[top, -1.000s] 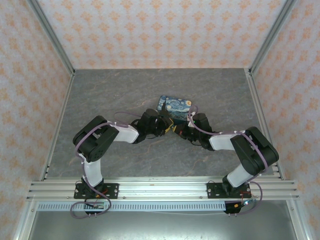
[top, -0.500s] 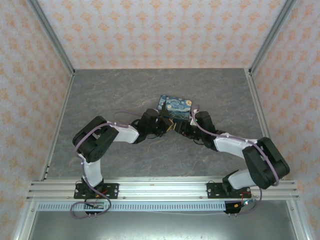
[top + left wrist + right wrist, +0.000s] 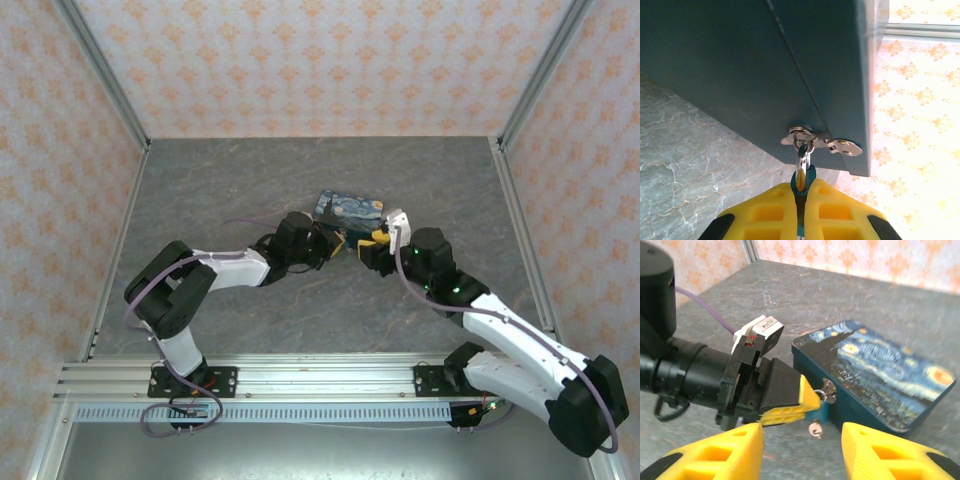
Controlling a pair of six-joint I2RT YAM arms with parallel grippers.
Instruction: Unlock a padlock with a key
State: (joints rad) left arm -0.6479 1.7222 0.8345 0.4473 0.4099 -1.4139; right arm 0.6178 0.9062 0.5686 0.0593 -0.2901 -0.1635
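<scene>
The teal padlock hangs by its silvery shackle from the hasp of the starry-night tin. My left gripper is shut on the padlock's body, seen from the other side as yellow fingers over the teal padlock. The key is a small pale head hanging under the lock's body, seemingly stuck in it. My right gripper stands open a little short of the key, touching nothing. From above, the left gripper and the right gripper face each other across a gap at the tin's near side.
The tin sits mid-table on the grey marbled surface. Patterned walls with metal posts close the table in on three sides. A purple cable runs along the left arm.
The right arm has unfolded and stretched out, and its gripper has drawn back a little to the right of the lock. The left arm's elbow has dropped while its gripper stays at the tin.
</scene>
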